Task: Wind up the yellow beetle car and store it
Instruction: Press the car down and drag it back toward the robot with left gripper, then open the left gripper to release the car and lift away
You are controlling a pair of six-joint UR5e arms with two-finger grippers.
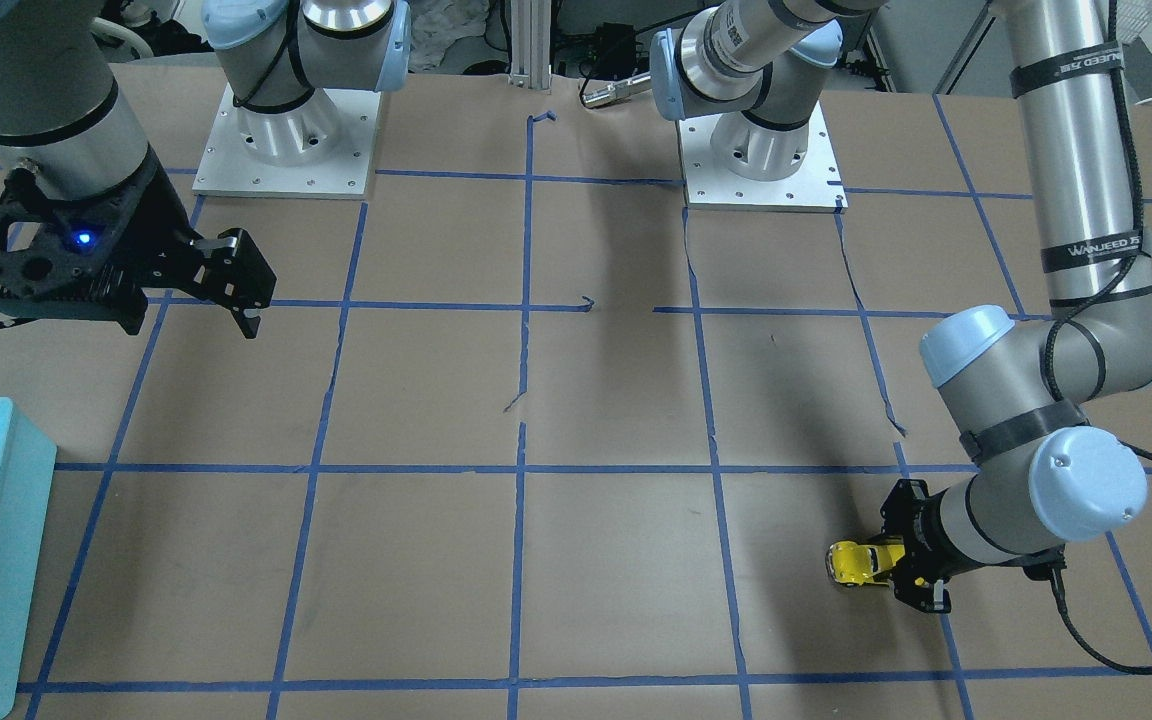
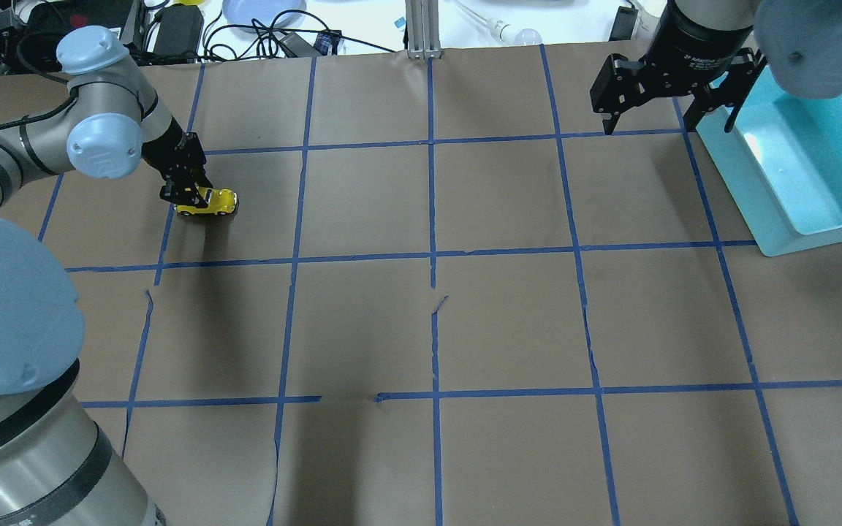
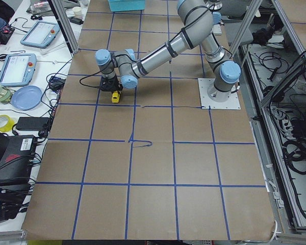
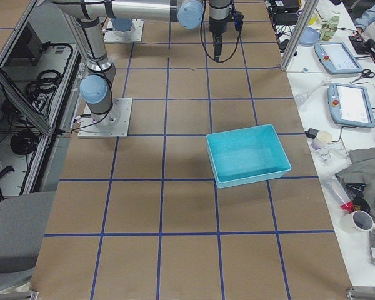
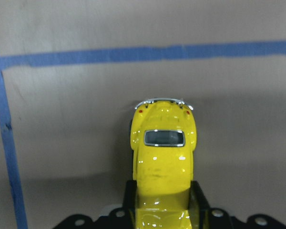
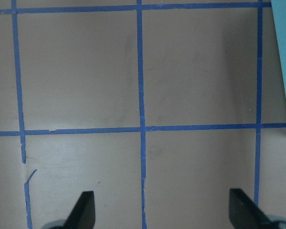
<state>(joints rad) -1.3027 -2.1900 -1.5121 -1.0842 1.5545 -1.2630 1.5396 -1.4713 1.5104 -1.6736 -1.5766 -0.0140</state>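
Far left of table [image 2: 509,321] | left gripper [image 2: 188,193] clamped on yellow beetle car [image 2: 210,202], car down at the paper | right gripper [image 2: 649,123] wide apart, empty, beside teal bin [image 2: 746,183], far right | progress: car grasped; wind-up seemingly unfinished, storing remains.

Beetle car [image 2: 209,202]: on the table [image 2: 509,314], far on the robot's left, its rear end sticking out from between the left gripper's [image 2: 188,196] fingers; wheels seemingly down on the surface.
Bin [image 2: 786,234]: on the table's right edge, well apart from the car.
Right gripper [image 2: 647,126]: above the table, just beside the bin.
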